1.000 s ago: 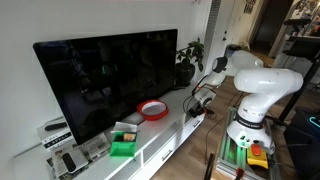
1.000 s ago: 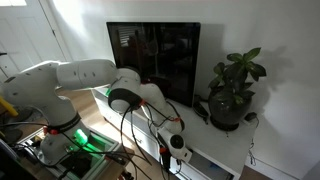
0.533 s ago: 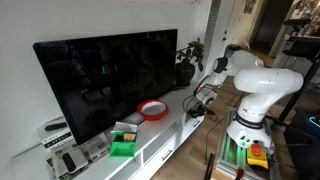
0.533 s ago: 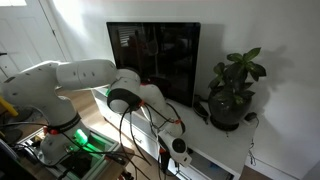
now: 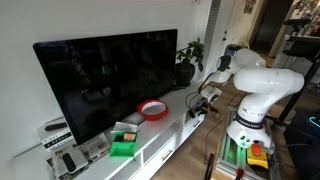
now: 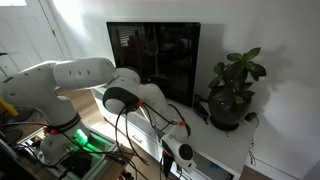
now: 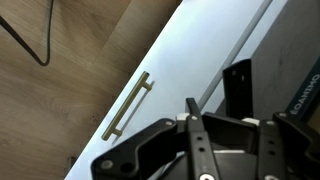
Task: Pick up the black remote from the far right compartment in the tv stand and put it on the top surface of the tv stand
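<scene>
In the wrist view a slim black bar, my gripper's own closed fingertips, sticks out. Behind it is the white front of the tv stand (image 7: 190,45) with a brass handle (image 7: 130,105). In both exterior views my gripper (image 5: 207,97) (image 6: 183,153) hangs just off the front of the tv stand (image 5: 165,135) (image 6: 225,152), near its top edge.
A big black TV (image 5: 110,80) (image 6: 155,60) fills the stand's top. A red-rimmed dish (image 5: 152,110), a green box (image 5: 122,148) and a potted plant (image 5: 188,62) (image 6: 230,95) also stand on it. Wood floor (image 7: 60,90) and a black cable lie below.
My gripper has drifted a little away from the stand's front, toward the camera in one exterior view. Nothing else has moved.
</scene>
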Available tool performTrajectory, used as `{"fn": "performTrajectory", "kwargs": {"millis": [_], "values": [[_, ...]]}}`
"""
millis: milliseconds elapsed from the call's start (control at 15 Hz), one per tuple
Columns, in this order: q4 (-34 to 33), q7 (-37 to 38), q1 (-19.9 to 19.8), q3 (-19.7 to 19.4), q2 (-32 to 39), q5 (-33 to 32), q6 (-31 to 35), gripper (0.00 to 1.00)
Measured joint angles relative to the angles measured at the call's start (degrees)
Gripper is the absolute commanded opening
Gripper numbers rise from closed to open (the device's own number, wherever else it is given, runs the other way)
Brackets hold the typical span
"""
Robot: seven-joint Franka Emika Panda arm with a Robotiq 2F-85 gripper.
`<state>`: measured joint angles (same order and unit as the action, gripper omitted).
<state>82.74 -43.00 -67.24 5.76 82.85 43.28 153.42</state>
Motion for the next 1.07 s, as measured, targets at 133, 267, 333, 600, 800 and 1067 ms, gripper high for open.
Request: {"fn": "performTrajectory", "kwargs": {"millis": [133, 267, 333, 600, 800, 1067], "values": [[-0.58, 0.81, -0.91, 0.08, -0.1, -2.13, -2.85, 0.47], [-1.23, 1.01, -1.67, 0.17, -0.08, -4.2, -5.96, 0.59], [-1.57, 1.11, -1.99, 0.2, -0.06, -5.2, -7.63, 0.67], [-3.3, 1.87, -2.7, 0.25, 0.56, -8.76, -13.18, 0.93], [-4.37, 2.34, -2.85, 0.77, 1.15, -10.01, -15.86, 1.0], [-6.03, 2.4, -3.14, 2.56, 2.69, -10.1, -17.01, 0.94]]}}
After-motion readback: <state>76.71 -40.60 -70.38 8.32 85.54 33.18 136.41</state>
